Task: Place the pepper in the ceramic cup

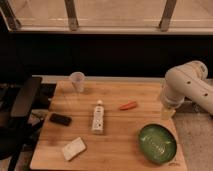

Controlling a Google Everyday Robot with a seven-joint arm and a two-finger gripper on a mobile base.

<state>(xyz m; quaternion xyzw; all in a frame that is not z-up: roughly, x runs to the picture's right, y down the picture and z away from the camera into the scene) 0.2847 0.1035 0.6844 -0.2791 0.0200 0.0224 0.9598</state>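
**Spotter:** Where is your gripper?

**Operator:** My gripper (168, 111) sits at the end of the arm (187, 85), well above the right edge of the table (125, 160). I cannot tell whether it is spread or pressed together. It is not on the pepper, I can say that much.

**Spotter:** And the pepper?

**Operator:** The pepper (128, 105) lies flat on the wood near the middle, well apart from the gripper. It is just right of the cap end of the tube (98, 118) but not touching it. I judge there is room to come down on it without nudging the tube.

**Spotter:** Why is the arm parked out there?

**Operator:** My guess is that it keeps my view of the table open. From the right side the bowl is the nearest thing to reach.

**Spotter:** The containers?

**Operator:** The cup (77, 81) stands upright at the far left corner, rim up. I see nothing in it, so the task is not yet begun. The bowl (157, 143) is near right, close under the arm. There is a pale patch on its floor, and I cannot tell whether that is glare or contents.

**Spotter:** Risks?

**Operator:** It is a long carry across the tube to a narrow cup, which I reckon tips easily. The black object (60, 119) and the white block (73, 148) lie near left, clear of that path.
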